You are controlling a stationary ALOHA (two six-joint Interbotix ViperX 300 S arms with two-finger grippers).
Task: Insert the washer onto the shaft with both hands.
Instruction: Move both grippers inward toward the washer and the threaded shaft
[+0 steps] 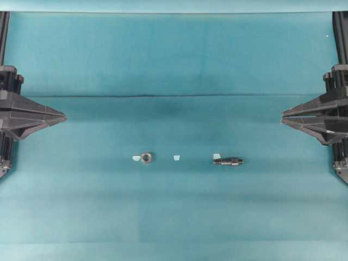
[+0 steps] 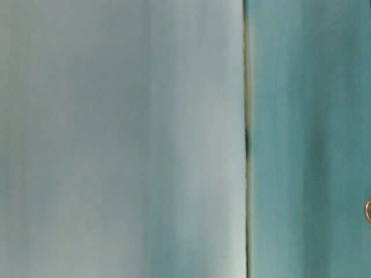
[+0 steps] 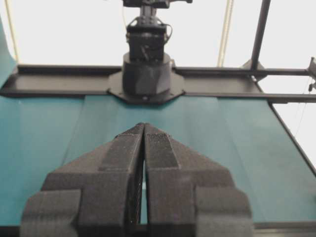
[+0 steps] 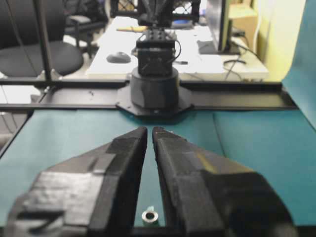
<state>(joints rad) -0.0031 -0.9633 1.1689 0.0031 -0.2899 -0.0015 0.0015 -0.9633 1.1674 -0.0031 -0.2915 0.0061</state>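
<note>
Left gripper seemingly closed, right slightly open, both empty; washer (image 1: pixel 146 157) well apart from shaft (image 1: pixel 228 161)

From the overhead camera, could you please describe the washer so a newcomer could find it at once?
On the teal cloth, three small items lie in a row near the middle. The washer is at the row's left end, touching a pale tape scrap. It alone is a silvery ring with a dark hole.

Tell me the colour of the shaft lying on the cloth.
Dark grey metal, with a slightly paler sheen on its collars: the shaft shows best in the overhead view.
</note>
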